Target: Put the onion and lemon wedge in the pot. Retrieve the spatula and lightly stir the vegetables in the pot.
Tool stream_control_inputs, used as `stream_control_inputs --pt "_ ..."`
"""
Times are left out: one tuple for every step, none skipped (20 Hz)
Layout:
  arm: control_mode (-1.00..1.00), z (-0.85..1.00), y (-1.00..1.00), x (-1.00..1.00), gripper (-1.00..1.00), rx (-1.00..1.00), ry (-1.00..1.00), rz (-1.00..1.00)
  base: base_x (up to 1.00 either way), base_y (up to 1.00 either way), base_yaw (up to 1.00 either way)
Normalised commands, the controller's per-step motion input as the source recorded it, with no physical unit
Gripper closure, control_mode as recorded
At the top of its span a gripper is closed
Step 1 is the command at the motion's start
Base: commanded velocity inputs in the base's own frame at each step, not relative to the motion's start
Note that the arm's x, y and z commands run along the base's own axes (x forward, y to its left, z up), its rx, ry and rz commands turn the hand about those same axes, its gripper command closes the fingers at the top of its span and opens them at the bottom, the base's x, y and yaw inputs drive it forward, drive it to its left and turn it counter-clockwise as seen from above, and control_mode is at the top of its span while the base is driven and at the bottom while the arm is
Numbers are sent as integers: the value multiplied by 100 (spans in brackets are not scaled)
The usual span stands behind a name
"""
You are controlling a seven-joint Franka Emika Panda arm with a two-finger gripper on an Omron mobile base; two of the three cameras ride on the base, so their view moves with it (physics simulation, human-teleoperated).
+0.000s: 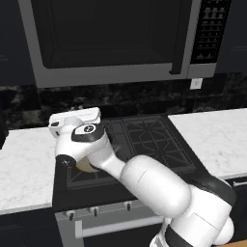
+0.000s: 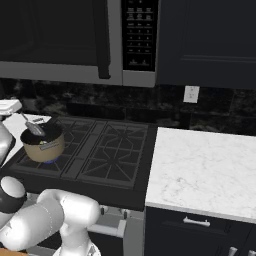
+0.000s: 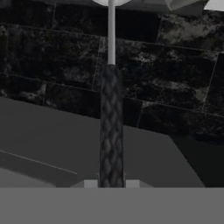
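Setting: dark stove between white marble tabletop sections, black tiled backsplash behind, microwave overhead.
Fingers: hand view looks straight along a black textured handle that rises from between the fingertips at the bottom edge; tips themselves are barely visible, so the width of the gap cannot be read directly. Judged to be closed on the spatula, since the handle sits centred in the grip.
Spatula axis: long axis runs directly away from the fingers; black grip nearest, then thin pale shank, then the head at the far end.
Key relation: in the right base view the spatula slants down from the white hand into the mouth of the pot. Head end lies at or just inside the rim; depth inside cannot be told.
Pot: on the front left burner, upright, grey handle facing the camera. In the left base view it is mostly hidden behind the arm.
Onion, lemon wedge: not discernible in the dark interior; presumably already inside.
Step judged: stirring stage; the coming move needs small sideways sweeps of the head within the pot.
Risk: handle pushing on the rim could shift the pot.
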Motion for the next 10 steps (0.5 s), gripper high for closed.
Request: stream_control_inputs --pt "-100 -61 14 34 100 -3 1 0 0 0 0" --pt "-100 -61 16 29 100 -2 2 0 0 0 0" --pt "-100 -61 19 38 100 -3 2 0 0 0 0" --pt "-100 -61 18 38 100 -3 0 0 0 0 0" --pt "-100 -49 14 45 100 -3 0 0 0 0 0" --pt "-100 -39 14 52 100 -3 0 0 0 0 0" --pt "-100 -32 19 55 100 -3 0 0 0 0 0" --pt "-100 -23 17 49 100 -2 0 0 0 0 0" --pt "-100 -25 18 51 100 -1 0 0 0 0 0" --pt "-100 -27 19 54 100 0 1 0 0 0 0"
